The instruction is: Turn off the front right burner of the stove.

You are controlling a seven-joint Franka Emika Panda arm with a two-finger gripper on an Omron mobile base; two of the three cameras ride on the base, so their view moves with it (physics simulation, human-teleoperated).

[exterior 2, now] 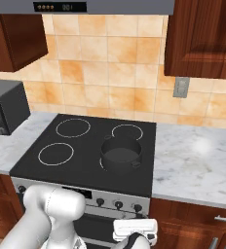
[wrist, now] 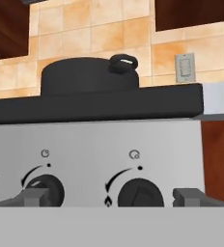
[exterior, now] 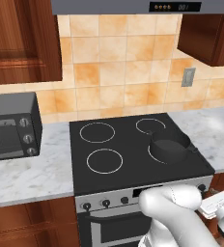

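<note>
Hovering low in front of the stove (wrist: 99,144), the gripper (wrist: 115,197) has its fingers (wrist: 33,197) spread wide, nothing between them. One tip sits over the left knob (wrist: 45,189), the other out past the right knob (wrist: 140,193), so that right knob falls in the gap. No brand or readable words on the silver panel, just small icons: a little circle symbol above each knob, a curved arrow beside each, and a flame mark at the lower left of the right knob.

Up on the stove's black glass, the front right burner (exterior: 155,155) is mostly covered by the dark pot (exterior: 169,144), sitting right on it. The hood display (exterior 2: 59,7) over the stove shows digits too blurry to read.
</note>
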